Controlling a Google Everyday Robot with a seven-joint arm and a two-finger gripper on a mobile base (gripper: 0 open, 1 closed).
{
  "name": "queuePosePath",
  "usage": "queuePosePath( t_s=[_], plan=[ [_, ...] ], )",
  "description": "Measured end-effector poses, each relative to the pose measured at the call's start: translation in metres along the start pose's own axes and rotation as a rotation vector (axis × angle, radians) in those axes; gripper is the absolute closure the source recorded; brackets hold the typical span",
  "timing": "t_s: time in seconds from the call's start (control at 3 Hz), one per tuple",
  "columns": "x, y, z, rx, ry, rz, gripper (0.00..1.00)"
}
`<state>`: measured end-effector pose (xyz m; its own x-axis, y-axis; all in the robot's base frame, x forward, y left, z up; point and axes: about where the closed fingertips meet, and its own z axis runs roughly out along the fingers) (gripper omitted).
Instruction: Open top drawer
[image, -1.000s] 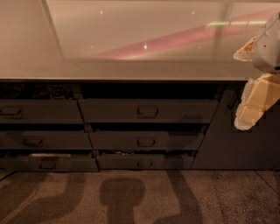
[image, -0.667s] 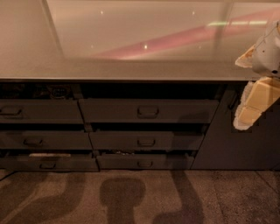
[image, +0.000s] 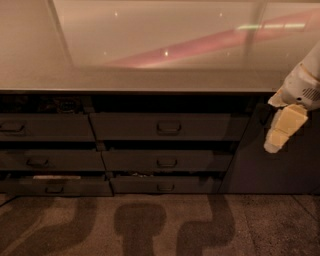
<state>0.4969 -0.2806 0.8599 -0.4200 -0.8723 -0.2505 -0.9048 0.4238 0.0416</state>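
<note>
The top drawer (image: 165, 126) is a wide dark grey front under the countertop, in the middle column, with a small rectangular loop handle (image: 168, 127) at its centre. Its front stands out a little from the cabinet, with a dark gap above it. My gripper (image: 280, 131) hangs at the right edge of the view, cream-coloured, pointing down in front of the plain cabinet panel. It is to the right of the drawer and apart from the handle.
Two lower drawers (image: 166, 162) sit below the top one, and a narrower column of drawers (image: 45, 127) stands to the left. A glossy countertop (image: 150, 75) overhangs them. A speckled floor (image: 150, 225) with shadows lies in front.
The gripper has drifted down and slightly to the left at the frame's right edge. The drawers have not moved.
</note>
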Motion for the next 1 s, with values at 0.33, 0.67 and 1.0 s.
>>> queuePosePath(
  t_s=[0.33, 0.67, 1.0],
  plan=[
    [0.001, -0.006, 0.01, -0.007, -0.002, 0.005, 0.0],
    [0.005, -0.011, 0.004, 0.002, -0.029, 0.042, 0.0],
    [-0.01, -0.016, 0.002, 0.099, 0.0, 0.089, 0.0]
  ],
)
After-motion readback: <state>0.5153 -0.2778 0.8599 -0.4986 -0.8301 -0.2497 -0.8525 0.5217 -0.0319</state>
